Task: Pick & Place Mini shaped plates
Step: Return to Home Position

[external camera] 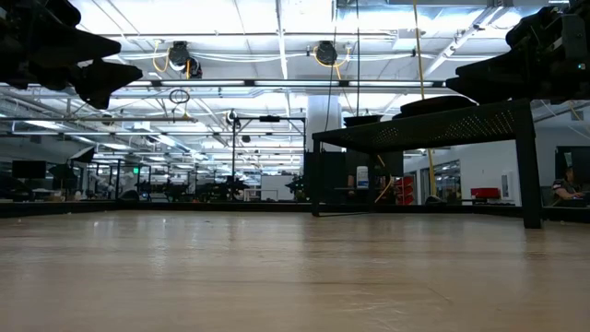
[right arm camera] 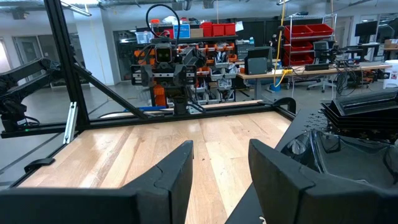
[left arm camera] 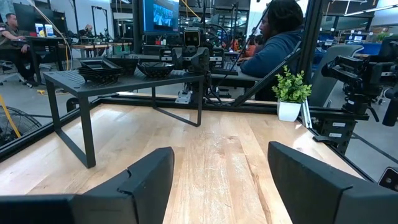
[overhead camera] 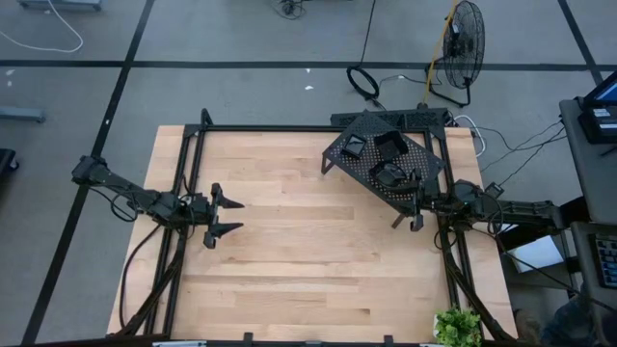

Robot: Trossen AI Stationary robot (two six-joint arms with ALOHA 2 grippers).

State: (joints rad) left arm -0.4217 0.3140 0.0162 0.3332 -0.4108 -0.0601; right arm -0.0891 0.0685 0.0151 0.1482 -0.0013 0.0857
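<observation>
The mini shaped plates, small glossy black dishes [overhead camera: 388, 176], lie in low stacks on top of a black perforated rack [overhead camera: 381, 159] at the table's far right. The left wrist view shows them as stacks [left arm camera: 99, 68], and the right wrist view shows one stack close by [right arm camera: 364, 118]. My left gripper [overhead camera: 227, 217] hovers open above the table's left part, pointing level toward the right, with nothing between its fingers [left arm camera: 149, 180]. My right gripper [overhead camera: 416, 206] hovers open just beside the rack's near right corner, pointing left, and holds nothing [right arm camera: 221, 174].
Bare wooden tabletop [overhead camera: 308, 260] stretches between the two grippers and toward the near edge. A small potted plant [overhead camera: 458, 326] stands at the near right corner. The rack stands on thin legs [external camera: 530, 175]. A person [left arm camera: 273, 43] sits beyond the table's right side.
</observation>
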